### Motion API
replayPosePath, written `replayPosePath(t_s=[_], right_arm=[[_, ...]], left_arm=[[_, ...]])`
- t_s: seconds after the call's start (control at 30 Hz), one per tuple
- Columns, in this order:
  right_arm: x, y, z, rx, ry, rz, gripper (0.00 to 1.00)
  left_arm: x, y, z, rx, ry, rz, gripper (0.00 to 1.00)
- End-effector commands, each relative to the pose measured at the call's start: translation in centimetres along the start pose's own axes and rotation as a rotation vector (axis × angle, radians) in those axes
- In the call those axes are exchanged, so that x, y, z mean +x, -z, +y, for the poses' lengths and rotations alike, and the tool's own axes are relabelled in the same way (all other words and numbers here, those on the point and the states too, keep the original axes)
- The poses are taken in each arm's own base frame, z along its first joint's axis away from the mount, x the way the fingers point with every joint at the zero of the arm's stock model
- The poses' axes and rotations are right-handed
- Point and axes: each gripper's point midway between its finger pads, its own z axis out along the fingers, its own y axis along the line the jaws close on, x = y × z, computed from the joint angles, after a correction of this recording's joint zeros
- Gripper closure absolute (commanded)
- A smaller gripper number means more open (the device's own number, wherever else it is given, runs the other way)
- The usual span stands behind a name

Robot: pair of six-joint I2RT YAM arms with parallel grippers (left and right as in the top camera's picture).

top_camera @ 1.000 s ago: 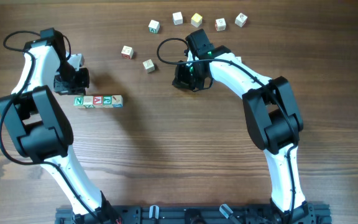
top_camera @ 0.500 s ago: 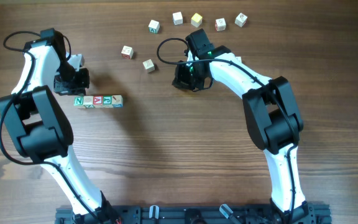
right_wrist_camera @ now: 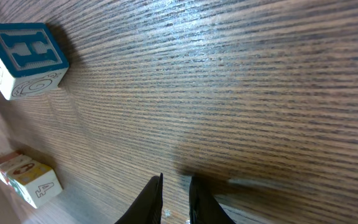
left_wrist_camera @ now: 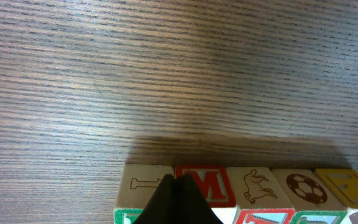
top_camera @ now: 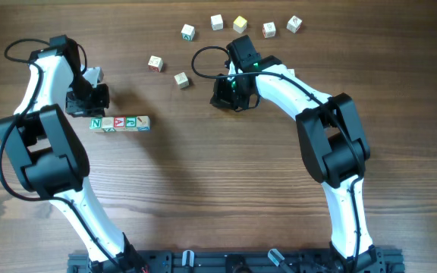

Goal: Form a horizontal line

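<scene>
The horizontal line point(top_camera: 120, 123) is a short straight row of small white letter cubes at the left of the table, starting with a green N. In the left wrist view the row point(left_wrist_camera: 253, 186) fills the bottom edge, showing an outlined I, a red M, an animal and a ball on its side faces. My left gripper point(top_camera: 88, 99) sits just behind the row's left end, shut, with its dark tips point(left_wrist_camera: 178, 196) pressed together over the first two cubes. My right gripper point(top_camera: 228, 95) hovers near the table's centre back. Its fingers point(right_wrist_camera: 175, 182) stand a narrow gap apart over bare wood, holding nothing.
Several loose letter cubes lie along the back edge, among them a white one point(top_camera: 187, 32) and a yellowish one point(top_camera: 240, 24). Two more point(top_camera: 155, 63) point(top_camera: 181, 79) lie closer in. The right wrist view shows a blue H cube point(right_wrist_camera: 23, 56) and another cube point(right_wrist_camera: 33, 180) at the left.
</scene>
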Motion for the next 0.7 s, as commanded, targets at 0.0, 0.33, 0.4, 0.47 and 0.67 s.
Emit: replayPosePath(t_s=[0.0,0.33,0.4,0.47,0.67], right_arm=[[0.5,-2.9,-6.2,0.196,-0.049,-0.004,0.82],[0.5,-2.9,-6.2,0.196,-0.049,-0.004,0.82],[0.5,-2.9,-6.2,0.196,-0.049,-0.004,0.82],[0.5,-2.9,-6.2,0.196,-0.049,-0.004,0.82],[0.5,-2.9,-6.2,0.196,-0.049,-0.004,0.82]], left_arm=[[0.4,-0.6,0.3,-0.006,-0.017,0.02,0.96],[-1.6,-0.5,2.2,-0.083,0.131,-0.064,0.96],[-2.1,-0.3,3.6,-0.135,0.237,-0.096,0.96],[-2.2,-0.1,4.9,-0.165,0.339,-0.116,0.96],[-0.7,0.1,8.1,-0.218,0.609,-0.112,0.96]])
